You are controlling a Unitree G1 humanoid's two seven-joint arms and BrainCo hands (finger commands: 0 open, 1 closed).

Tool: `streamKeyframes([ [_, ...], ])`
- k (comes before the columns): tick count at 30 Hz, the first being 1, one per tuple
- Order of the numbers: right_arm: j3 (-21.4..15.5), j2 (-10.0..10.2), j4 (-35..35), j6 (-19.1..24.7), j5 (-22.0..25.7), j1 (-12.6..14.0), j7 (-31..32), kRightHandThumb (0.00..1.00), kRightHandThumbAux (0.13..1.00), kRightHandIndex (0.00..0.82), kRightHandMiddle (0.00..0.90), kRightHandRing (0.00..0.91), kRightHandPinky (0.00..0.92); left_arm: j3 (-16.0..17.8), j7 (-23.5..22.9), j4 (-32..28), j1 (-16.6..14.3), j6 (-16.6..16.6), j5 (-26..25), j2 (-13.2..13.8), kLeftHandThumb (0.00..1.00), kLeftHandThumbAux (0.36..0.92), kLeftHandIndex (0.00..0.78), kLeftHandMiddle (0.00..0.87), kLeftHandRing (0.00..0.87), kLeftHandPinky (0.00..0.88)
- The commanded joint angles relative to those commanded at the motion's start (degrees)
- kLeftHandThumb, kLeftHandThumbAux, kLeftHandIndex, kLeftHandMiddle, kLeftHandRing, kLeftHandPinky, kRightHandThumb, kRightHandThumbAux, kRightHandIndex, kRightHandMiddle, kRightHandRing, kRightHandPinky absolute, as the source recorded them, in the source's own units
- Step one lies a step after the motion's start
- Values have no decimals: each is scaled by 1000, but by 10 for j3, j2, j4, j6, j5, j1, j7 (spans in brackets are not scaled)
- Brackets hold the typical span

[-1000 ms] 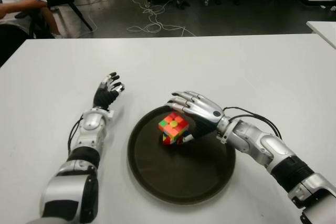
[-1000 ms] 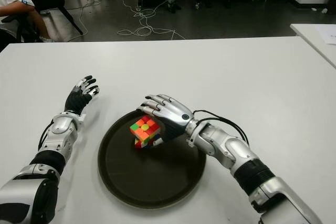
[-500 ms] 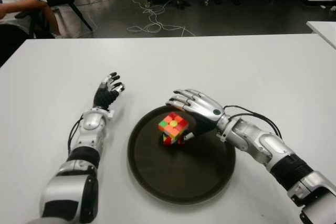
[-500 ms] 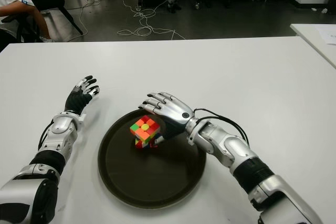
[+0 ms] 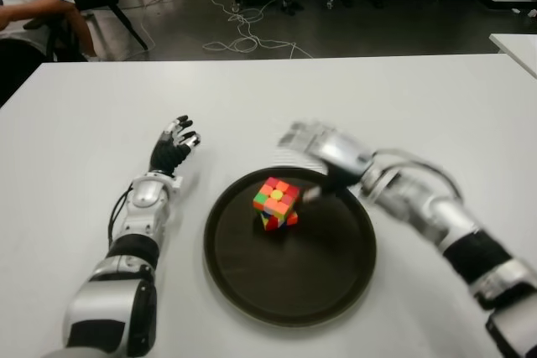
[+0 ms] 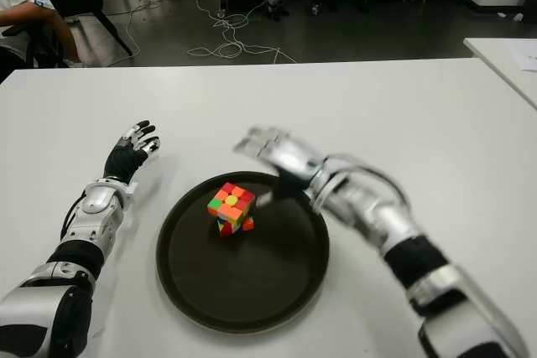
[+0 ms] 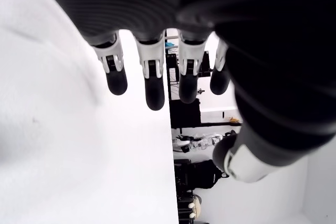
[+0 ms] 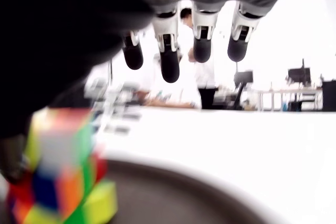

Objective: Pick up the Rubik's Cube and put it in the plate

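Right hand (image 5: 323, 150) withdrawn; one cube (image 5: 277, 202) plated.

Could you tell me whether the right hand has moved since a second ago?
Yes. The right hand has lifted up and back off the Rubik's Cube, toward the plate's far right rim, fingers open.

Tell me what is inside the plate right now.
Only the Rubik's Cube sits inside the dark plate, toward its far side, and nothing grips it. The right hand, fingers spread, is over the far rim. The plate surface under the cube is hidden. The left hand shows left of the plate.
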Motion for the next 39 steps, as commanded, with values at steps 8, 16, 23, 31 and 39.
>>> streamKeyframes([
  [8,-51,-26,-18,1,41,2,11,0,511,0,0,0,0,5,-4,6,-3,5,-5,1,205,704,59,127,113,76],
  [16,-76,-25,-41,39,46,14,11,0,502,0,0,0,0,6,-6,-7,2,4,-5,-1,216,723,53,115,102,73],
  [23,-89,-27,-23,55,52,9,2,0,499,0,0,0,0,4,0,-15,2,14,-3,-3,211,721,54,105,100,77],
  [31,-101,-27,-12,64,52,9,-10,2,502,0,0,0,0,6,8,-6,1,18,-2,-2,220,713,61,124,115,85],
  [39,-115,-18,-12,75,73,12,-8,0,495,0,0,0,0,7,-3,-6,2,13,-5,0,225,715,59,123,111,78],
])
